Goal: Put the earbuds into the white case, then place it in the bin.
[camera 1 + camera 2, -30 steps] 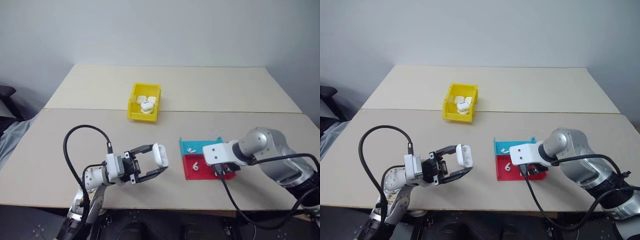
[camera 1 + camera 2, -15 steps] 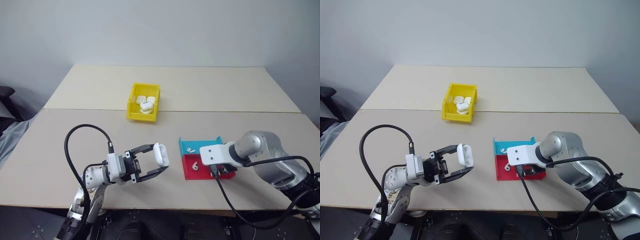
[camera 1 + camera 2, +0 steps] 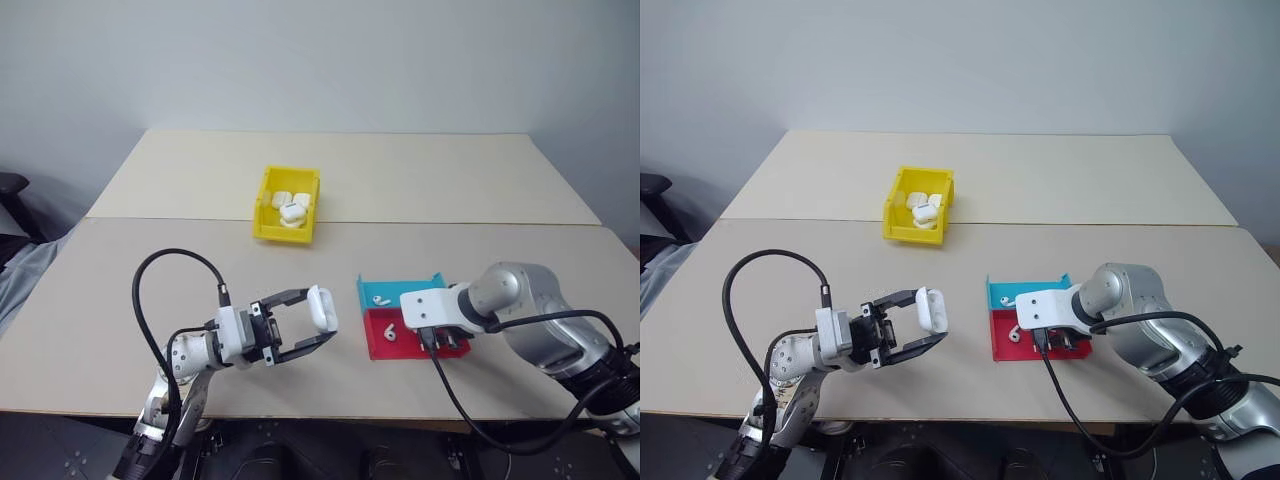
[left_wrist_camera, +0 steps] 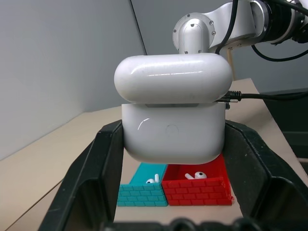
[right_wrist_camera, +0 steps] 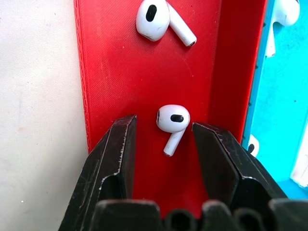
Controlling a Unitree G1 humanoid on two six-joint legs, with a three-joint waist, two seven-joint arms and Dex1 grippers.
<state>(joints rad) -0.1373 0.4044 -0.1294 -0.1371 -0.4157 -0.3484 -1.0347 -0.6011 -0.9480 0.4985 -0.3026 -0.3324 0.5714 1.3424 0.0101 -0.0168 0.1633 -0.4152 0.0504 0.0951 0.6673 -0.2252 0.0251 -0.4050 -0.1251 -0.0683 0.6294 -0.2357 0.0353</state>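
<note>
Earbuds [image 5: 172,122]: tiny, glossy white, short stems, black mesh spots.

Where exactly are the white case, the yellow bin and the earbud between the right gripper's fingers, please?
white case [image 4: 173,132], left wrist view, front of its body.
yellow bin [image 3: 263,205], left eye view, side wall.
earbud [image 5: 173,119], right wrist view, its rounded head.

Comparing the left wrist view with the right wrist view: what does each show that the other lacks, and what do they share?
Left wrist: the glossy white hinged earbud case, lid ajar, clamped in the left tool. Right wrist: the open right tool straddling one tiny white stemmed earbud, not yet touching it. Shared: the red tray compartment and the adjoining blue one, holding earbuds.
</note>
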